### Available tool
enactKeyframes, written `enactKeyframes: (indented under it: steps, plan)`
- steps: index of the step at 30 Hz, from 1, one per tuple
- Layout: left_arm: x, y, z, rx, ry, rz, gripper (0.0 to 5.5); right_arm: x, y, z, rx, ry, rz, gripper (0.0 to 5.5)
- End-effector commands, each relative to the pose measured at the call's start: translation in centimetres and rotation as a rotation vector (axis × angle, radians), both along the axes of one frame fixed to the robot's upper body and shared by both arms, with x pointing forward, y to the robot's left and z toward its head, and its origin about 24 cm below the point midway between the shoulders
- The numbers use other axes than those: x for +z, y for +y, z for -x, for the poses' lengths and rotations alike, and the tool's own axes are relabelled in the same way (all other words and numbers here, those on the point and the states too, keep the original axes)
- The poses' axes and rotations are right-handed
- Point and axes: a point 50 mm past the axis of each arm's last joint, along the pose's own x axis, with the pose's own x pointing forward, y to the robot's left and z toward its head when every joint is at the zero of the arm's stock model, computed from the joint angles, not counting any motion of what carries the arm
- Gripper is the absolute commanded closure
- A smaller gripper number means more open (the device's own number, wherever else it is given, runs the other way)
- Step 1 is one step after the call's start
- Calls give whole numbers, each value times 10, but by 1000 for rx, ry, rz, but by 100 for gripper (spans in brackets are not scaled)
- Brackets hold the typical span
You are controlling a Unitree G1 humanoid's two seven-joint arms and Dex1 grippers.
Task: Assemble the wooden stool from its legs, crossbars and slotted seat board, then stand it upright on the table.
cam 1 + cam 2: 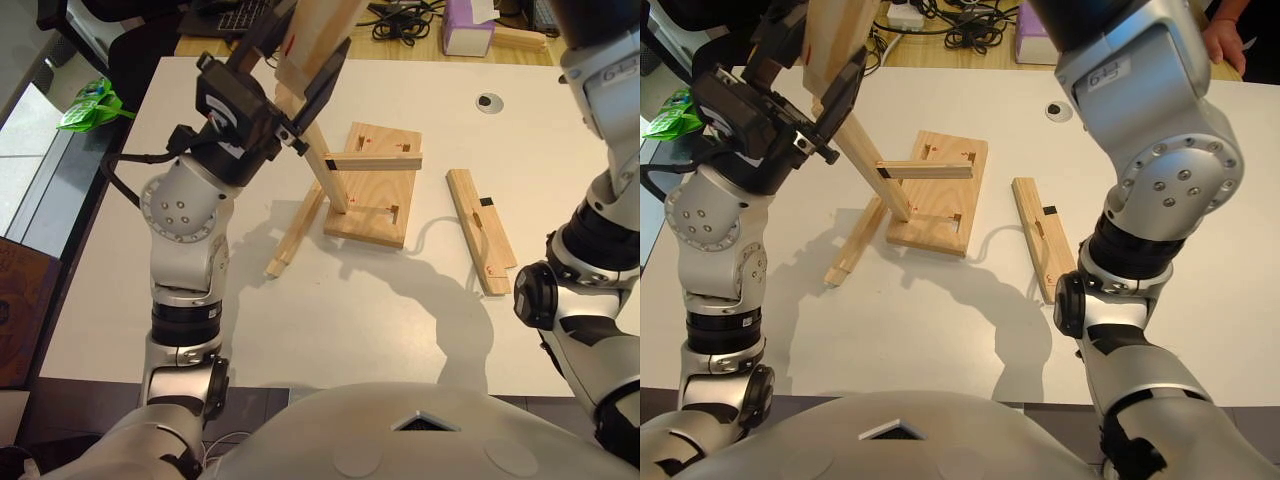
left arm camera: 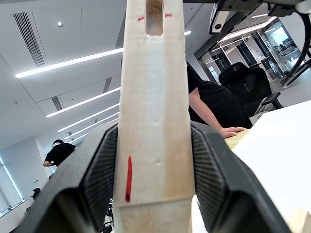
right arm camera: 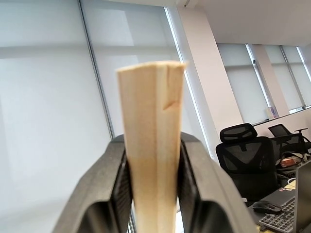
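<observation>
Left end effector (image 2: 154, 170) clamps slotted leg (image 2: 154, 87) above worktop (image 1: 300, 330); right end effector (image 3: 151, 165) grips wood bar (image 3: 151, 102) (both raised).

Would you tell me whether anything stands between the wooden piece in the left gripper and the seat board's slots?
Yes. A tilted leg with its crossbar stands over the seat board, below the left gripper and its wooden piece; the crossbar lies across the far slots. The near right slot looks uncovered.
</observation>
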Motion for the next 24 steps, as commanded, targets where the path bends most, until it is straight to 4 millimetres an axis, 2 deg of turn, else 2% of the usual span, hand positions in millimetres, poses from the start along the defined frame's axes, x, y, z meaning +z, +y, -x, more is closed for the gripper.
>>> enactKeyframes:
  steps: [1, 6, 7, 9, 11, 13, 15, 17, 19, 21, 24]
  plan:
    - [11, 4, -3, 69, -55, 55, 270, 8, -4, 1, -16, -33, -52, 446]
    - [24, 16, -7, 169, -103, 152, 182, 11, -26, -5, -132, -38, -131, 446]
    - [28, 22, -8, 200, -109, 188, 160, 11, -36, -7, -178, -39, -152, 447]
    - [30, 41, -13, 291, -93, 267, 157, 8, -60, -10, -285, -34, -192, 447]
    - [23, 61, -16, 404, -53, 316, 157, 4, -84, -12, -396, -21, -215, 447]
    - [6, 79, -19, 522, 20, 315, 157, 0, -103, -13, -499, -5, -235, 447]
    - [-24, 88, -24, 590, 184, 259, 157, -7, -116, -15, -605, 13, -228, 447]
    - [-65, 83, -27, 573, 408, 119, 157, -17, -125, -17, -713, 31, -167, 447]
    - [-100, 74, -21, 509, 591, -52, 157, -29, -132, -18, -803, 68, -112, 447]
    - [-118, 68, -11, 447, 693, -183, 157, -45, -140, -19, -892, 114, -40, 447]
    - [-123, 72, 1, 404, 782, -317, 157, -69, -144, -17, -932, 184, 40, 447]
